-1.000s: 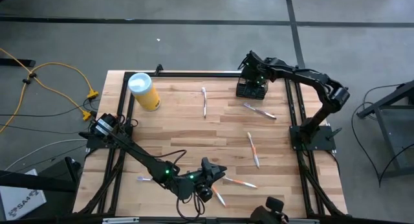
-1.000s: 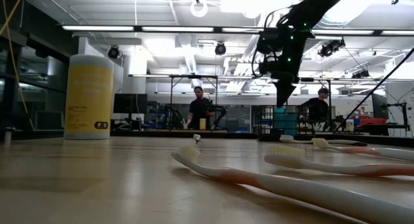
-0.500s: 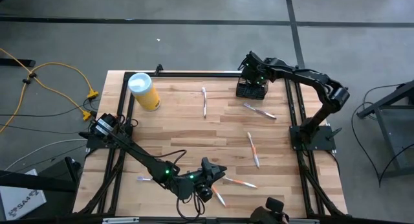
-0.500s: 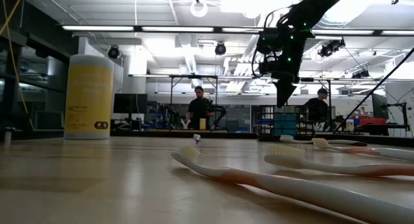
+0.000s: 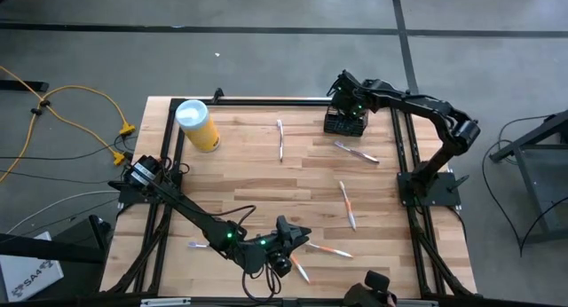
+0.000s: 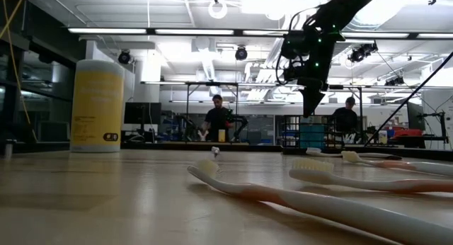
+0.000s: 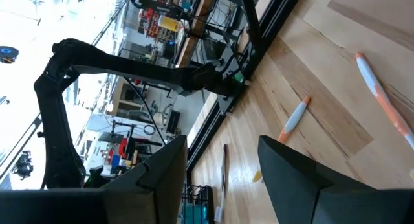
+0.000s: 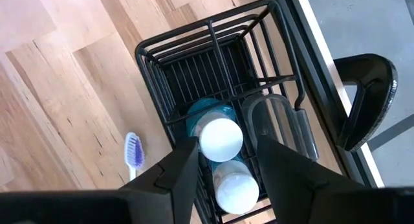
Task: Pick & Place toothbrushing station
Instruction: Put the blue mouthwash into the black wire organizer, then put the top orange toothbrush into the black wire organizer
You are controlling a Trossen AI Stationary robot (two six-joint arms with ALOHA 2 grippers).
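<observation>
The toothbrushing station (image 5: 345,123) is a small black wire basket at the table's back right. The right wrist view looks down into the station (image 8: 194,68), which holds a teal bottle with a white cap (image 8: 220,137), a second white-capped item (image 8: 234,185) and a clear cup (image 8: 275,123). My right gripper (image 5: 348,103) hangs directly above it, open, its fingers (image 8: 178,179) spread to either side of the white caps and gripping nothing. It also shows in the low view (image 6: 312,98). My left gripper (image 5: 288,247) is held well up near the table's front edge, open and empty, fingers (image 7: 158,179) apart.
A yellow canister with a white lid (image 5: 197,124) stands at the back left. Several toothbrushes lie loose on the wood: one near the station (image 5: 356,153), one mid-back (image 5: 280,139), one right of centre (image 5: 347,205), three by the left gripper (image 5: 330,250). People stand in the room beyond.
My right gripper's fingers have parted a little above the station. Neither arm has otherwise shifted, and nothing on the table has moved.
</observation>
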